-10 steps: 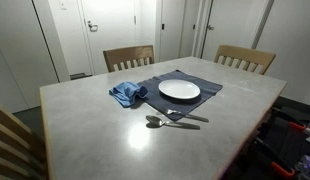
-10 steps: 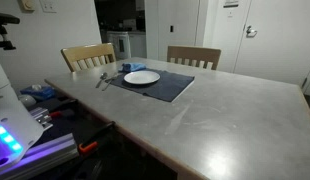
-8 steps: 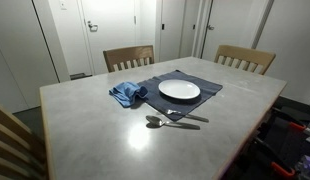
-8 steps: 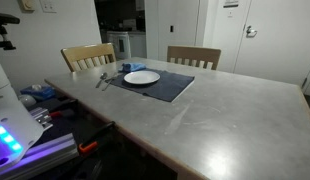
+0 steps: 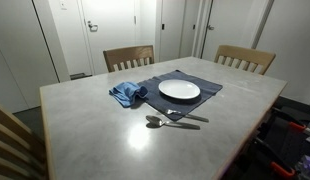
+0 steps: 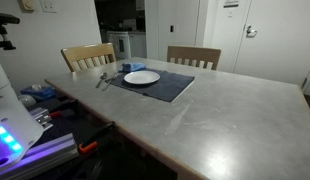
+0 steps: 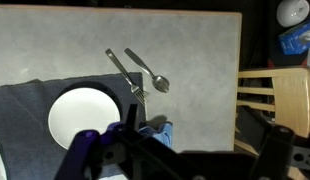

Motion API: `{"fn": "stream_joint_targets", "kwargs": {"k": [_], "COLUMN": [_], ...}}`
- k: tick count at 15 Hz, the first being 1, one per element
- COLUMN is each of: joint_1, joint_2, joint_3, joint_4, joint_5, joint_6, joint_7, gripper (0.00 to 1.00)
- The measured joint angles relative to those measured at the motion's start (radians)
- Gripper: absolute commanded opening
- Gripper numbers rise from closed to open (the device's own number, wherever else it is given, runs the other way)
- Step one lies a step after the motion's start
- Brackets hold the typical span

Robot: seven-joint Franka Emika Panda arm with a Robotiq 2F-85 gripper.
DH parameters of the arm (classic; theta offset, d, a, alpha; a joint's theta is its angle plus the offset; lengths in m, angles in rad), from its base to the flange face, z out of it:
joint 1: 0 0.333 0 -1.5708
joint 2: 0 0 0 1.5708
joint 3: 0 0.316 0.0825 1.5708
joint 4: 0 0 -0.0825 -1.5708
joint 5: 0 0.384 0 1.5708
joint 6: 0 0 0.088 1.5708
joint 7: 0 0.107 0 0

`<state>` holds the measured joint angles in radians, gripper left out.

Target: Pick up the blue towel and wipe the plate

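Nothing on the table has moved since the earlier frames. Blue towel [image 5: 127, 94] lies crumpled just beside the plate [image 5: 179, 90], not yet picked up. My gripper [image 7: 145, 140] hangs above both, presumably to line up the grasp; its jaws stand parted.

Blue towel [image 5: 127, 94] — crumpled into a loose, folded heap, lying left of centre in an exterior view, just beside the plate [image 5: 179, 90] with a narrow gap between them. Plate — white, round, lying flat at mid-frame. In the wrist view the plate [image 7: 83, 115] sits lower left. The towel [image 7: 161, 132] shows only partly, at lower centre.
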<state>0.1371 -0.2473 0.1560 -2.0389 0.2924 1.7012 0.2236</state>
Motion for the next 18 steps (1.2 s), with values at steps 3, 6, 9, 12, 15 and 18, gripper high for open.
{"fn": "stream_joint_targets", "kwargs": {"k": [3,6,9,12,15,18], "joint_1": [0.007,0.012,0.012,0.016,0.034,0.049], "joint_2": [0.116,0.223,0.250,0.251,0.280,0.353], "joint_3": [0.026,0.027,0.027,0.027,0.029,0.029], "joint_4": [0.087,0.160,0.183,0.182,0.147,0.122], "joint_5": [-0.014,-0.014,-0.014,-0.025,-0.055,-0.085], "joint_6": [0.034,0.036,0.036,0.074,0.211,0.363], "joint_7": [0.000,0.001,0.001,0.005,0.021,0.056], "gripper": [1.00,1.00,1.00,1.00,1.00,1.00]}}
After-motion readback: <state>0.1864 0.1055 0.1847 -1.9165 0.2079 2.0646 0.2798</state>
